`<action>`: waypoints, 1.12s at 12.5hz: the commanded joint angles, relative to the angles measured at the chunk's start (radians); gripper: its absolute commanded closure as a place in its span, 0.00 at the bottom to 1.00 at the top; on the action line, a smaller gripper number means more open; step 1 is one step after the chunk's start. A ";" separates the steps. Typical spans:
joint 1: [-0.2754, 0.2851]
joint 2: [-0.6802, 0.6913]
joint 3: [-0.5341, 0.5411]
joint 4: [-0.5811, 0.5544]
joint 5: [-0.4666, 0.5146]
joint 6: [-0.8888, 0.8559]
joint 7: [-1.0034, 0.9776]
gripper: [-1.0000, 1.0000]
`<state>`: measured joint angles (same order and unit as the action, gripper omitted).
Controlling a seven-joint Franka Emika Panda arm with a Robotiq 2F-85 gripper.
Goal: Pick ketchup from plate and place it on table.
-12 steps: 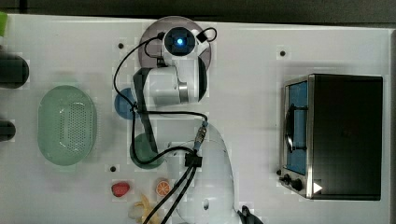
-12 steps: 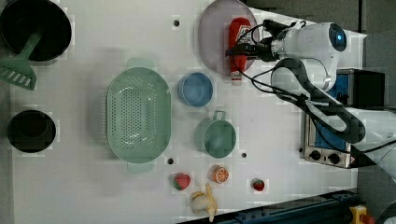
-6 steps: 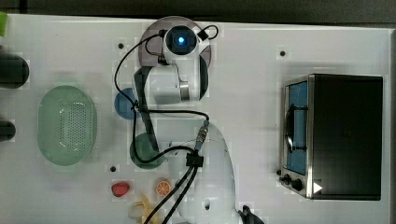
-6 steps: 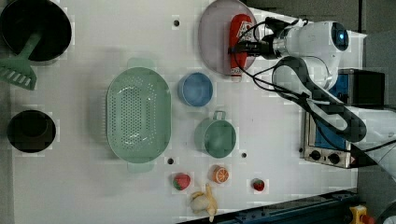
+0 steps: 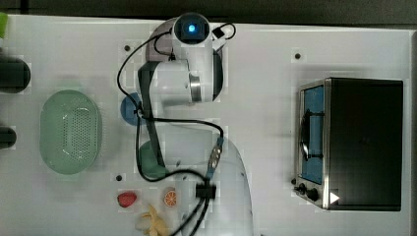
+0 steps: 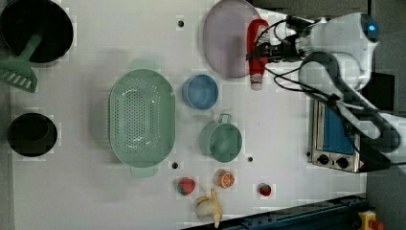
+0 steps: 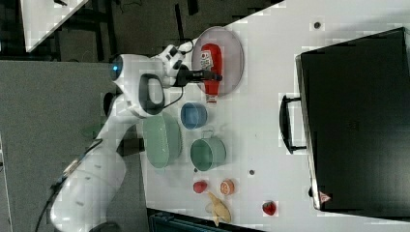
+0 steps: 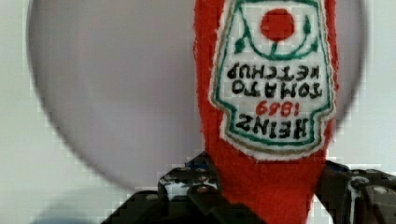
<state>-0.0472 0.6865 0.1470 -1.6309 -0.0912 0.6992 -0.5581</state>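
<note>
Gripper [image 6: 261,49] closed partway around the ketchup [image 6: 257,45], one dark finger [image 8: 191,189] pressed against each side of the red bottle near its neck in the wrist view, no gap showing between pads and bottle. Ketchup [image 8: 271,93] label plainly legible there, reading upside down, with the pale lilac plate [image 8: 116,88] behind it. In the left view, ketchup held lengthwise across the plate's [image 6: 225,38] right edge, white cap end past the rim and over the counter [image 6: 282,143], nearest the blue bowl [image 6: 200,91]. In the right view, same arrangement: gripper [image 7: 212,76] reaching in from the right view's left, clamped across the ketchup [image 7: 211,65] near its neck, bottle body over the plate [image 7: 232,53], cap toward the blue bowl [image 7: 194,115]. The bottle is raised off the plate. In the top view, arm's wrist housing covering most of the plate [image 5: 160,37], only a sliver of rim visible beside it. Elsewhere on the counter: mint basket [image 6: 141,117], green cup [image 6: 220,140], toy fruits near the front edge, toaster oven [image 5: 351,142] well apart from the plate.
</note>
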 commanded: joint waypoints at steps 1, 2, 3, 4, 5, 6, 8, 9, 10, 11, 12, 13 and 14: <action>-0.048 -0.197 0.012 0.056 0.024 -0.066 0.053 0.42; -0.059 -0.233 0.012 0.055 0.054 -0.114 0.053 0.42; -0.071 -0.267 0.012 0.052 0.089 -0.165 0.053 0.42; -0.083 -0.299 0.010 0.050 0.127 -0.218 0.054 0.42; -0.097 -0.329 0.006 0.050 0.155 -0.266 0.054 0.42; -0.108 -0.359 -0.003 0.049 0.163 -0.302 0.054 0.42; -0.124 -0.417 -0.032 0.025 0.163 -0.356 0.054 0.42; -0.127 -0.446 -0.049 -0.001 0.163 -0.386 0.056 0.42; -0.128 -0.474 -0.066 -0.034 0.163 -0.408 0.061 0.42; -0.129 -0.501 -0.079 -0.075 0.163 -0.411 0.072 0.42; -0.129 -0.528 -0.087 -0.118 0.163 -0.400 0.085 0.42; -0.129 -0.557 -0.088 -0.163 0.162 -0.387 0.098 0.42; -0.127 -0.586 -0.087 -0.211 0.162 -0.370 0.114 0.42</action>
<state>-0.1704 0.1132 0.0406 -1.8115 0.0682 0.3184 -0.5127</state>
